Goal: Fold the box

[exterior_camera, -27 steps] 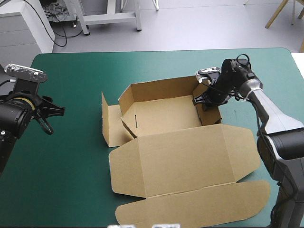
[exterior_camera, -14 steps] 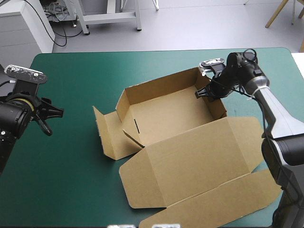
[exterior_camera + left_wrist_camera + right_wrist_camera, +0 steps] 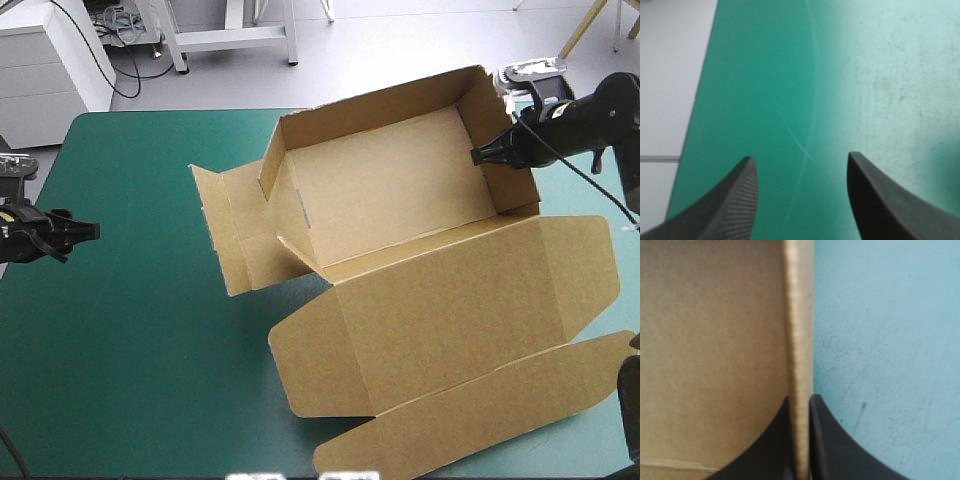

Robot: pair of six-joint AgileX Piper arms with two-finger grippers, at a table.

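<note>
The brown box [image 3: 400, 190] hangs lifted and tilted above the teal-green table, an open tray with raised walls. Its wide lid panel [image 3: 470, 310] and front flap spread toward the table's near right. My right gripper [image 3: 500, 152] is shut on the box's right wall; in the right wrist view that wall's edge [image 3: 799, 355] runs straight up between my black fingers [image 3: 826, 440]. My left gripper [image 3: 72, 232] stays at the table's left edge, far from the box. In the left wrist view it [image 3: 801, 200] is open over bare teal-green cover.
A side flap [image 3: 225, 225] of the box sticks out toward the left, over the middle of the table. The table's left edge [image 3: 692, 125] runs beside my left gripper, grey floor beyond it.
My right gripper has shut on the box's right wall and raised it up and back, tilting the whole box. My left arm has drawn back toward the table's left edge.
</note>
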